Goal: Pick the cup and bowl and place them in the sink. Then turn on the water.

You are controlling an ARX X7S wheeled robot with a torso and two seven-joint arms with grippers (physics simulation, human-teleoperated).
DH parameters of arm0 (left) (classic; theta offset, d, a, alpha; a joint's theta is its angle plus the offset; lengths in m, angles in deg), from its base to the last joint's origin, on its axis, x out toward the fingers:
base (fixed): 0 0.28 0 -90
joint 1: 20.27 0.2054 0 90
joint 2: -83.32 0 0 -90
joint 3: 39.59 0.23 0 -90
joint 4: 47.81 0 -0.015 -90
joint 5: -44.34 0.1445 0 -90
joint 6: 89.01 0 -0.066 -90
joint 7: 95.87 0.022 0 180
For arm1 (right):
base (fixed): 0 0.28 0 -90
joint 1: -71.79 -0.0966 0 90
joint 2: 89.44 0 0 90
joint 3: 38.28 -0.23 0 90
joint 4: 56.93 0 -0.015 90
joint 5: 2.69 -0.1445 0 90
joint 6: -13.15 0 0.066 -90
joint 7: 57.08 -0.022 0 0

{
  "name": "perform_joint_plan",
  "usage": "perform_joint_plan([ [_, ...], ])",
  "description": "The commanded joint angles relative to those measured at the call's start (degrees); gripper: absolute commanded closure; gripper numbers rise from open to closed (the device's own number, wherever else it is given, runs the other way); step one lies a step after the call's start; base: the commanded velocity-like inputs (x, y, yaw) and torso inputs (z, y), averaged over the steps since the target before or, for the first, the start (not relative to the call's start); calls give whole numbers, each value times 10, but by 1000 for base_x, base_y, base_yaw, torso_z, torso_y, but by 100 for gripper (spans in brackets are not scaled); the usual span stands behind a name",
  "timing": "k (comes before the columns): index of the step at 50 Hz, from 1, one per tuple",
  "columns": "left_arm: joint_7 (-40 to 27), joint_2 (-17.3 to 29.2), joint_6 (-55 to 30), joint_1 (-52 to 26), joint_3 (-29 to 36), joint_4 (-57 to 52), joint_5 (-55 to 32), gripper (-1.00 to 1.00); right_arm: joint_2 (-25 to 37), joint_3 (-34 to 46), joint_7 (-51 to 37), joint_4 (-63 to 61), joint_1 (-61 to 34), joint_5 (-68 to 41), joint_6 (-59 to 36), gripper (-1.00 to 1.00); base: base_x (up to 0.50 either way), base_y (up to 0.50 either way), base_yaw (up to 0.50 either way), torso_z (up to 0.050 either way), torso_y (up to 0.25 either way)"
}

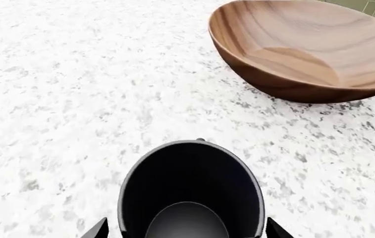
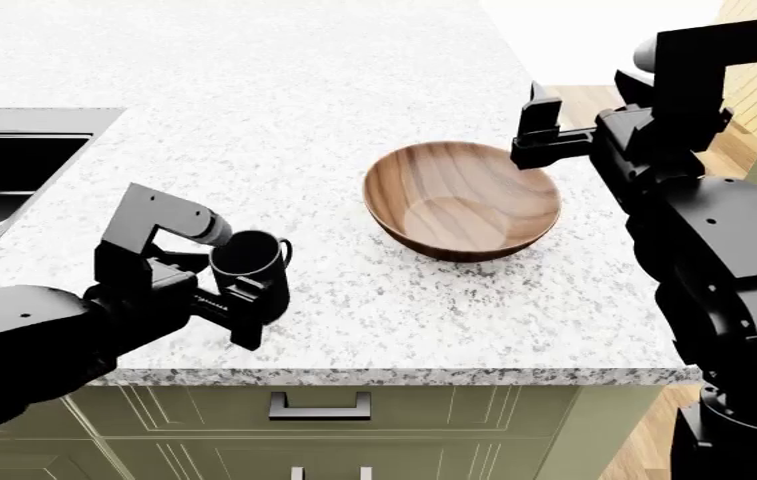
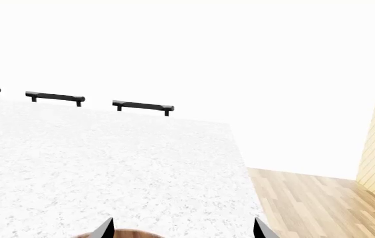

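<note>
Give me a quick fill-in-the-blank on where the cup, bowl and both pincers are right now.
1. The left pincer has its fingers on either side of the ____.
2. The bowl rests on the speckled ____.
3. The right pincer hovers at the far rim of the ____.
4. In the head view, the sink lies on the robot's ____ side.

Missing words: cup; countertop; bowl; left

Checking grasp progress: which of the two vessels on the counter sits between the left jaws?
The cup, the small black mug, sits between the left gripper jaws. The bowl, wide and wooden, stands apart, with the right gripper at its far rim.
</note>
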Motion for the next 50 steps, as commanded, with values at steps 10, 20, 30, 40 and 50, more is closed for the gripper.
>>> perform_joint_plan([
  [10, 30, -15, 36, -16, 50, 50, 44, -100, 0, 4, -1, 9, -3, -1, 6, -100, 0, 0, 0, 0, 0],
  [20, 2, -3, 88, -10, -14, 22, 43, 100, 13, 18, 7, 1, -5, 0, -1, -100, 0, 0, 0, 0, 0],
  [30, -32, 12, 80, -21, -57, -5, 24, 100, 128, 170, 159, -51, -108, -1, -85, -100, 0, 0, 0, 0, 0],
  [40, -37, 9, 80, -28, -64, -4, 17, 100, 248, 413, 437, -90, -324, -6, -169, -100, 0, 0, 0, 0, 0],
  [50, -36, 11, 79, -30, -64, -4, 14, 100, 294, 518, 575, -148, -403, -17, -190, -100, 0, 0, 0, 0, 0],
])
